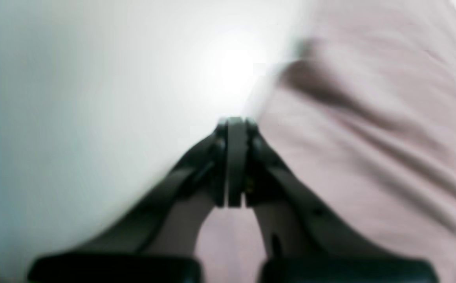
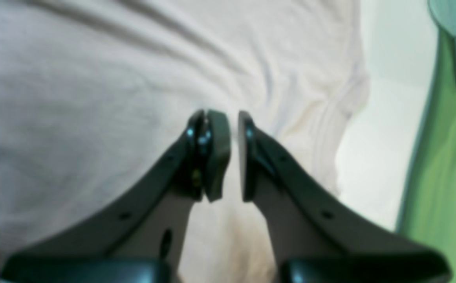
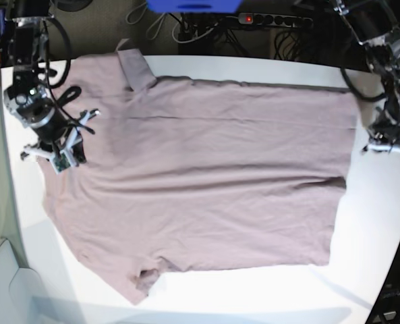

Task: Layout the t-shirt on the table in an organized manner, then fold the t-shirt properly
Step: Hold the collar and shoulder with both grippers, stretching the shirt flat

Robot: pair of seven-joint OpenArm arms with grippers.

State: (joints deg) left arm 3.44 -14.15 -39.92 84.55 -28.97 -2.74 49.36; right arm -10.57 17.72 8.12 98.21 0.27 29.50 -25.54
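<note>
- Mauve t-shirt [image 3: 206,169] spread flat across white table [image 3: 382,223], wrinkled
- left gripper [image 1: 235,122] at shirt's edge, pads pressed together, pinching nothing
- right gripper [image 2: 233,118] over fabric, narrow gap between pads, holding nothing

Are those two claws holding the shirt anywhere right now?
Neither seems to. The left gripper is shut at the t-shirt's edge with no cloth visibly pinched; the right gripper hovers slightly open above it.

Both wrist views are blurred and soft. Strong glare whitens the table [image 1: 94,118] in the left wrist view. The base view is evenly lit and sharper.
</note>
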